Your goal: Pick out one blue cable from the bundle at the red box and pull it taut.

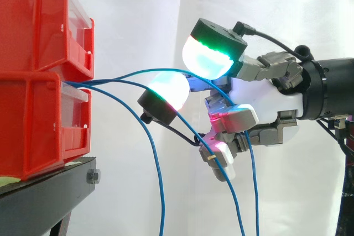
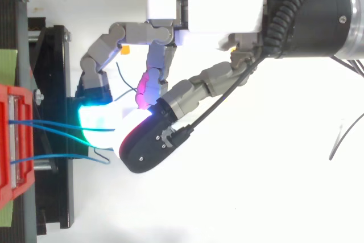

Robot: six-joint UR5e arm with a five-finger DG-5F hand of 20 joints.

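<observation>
Thin blue cables (image 1: 161, 203) at the lower red box (image 1: 33, 125).
The cables leave the front of the lower red box, which stands under an upper red box (image 1: 38, 20). One rises to the right in a soft arc, and the others bend down and hang loose, none tight.

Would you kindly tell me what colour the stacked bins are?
The bins are red, clearest in the side view.

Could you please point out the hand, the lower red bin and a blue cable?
Hand (image 1: 265, 99), side view, white palm.
Lower red plastic bin (image 1: 33, 128), side view, wall.
Thin blue cable (image 1: 161, 208), side view, hanging stretch.
</observation>
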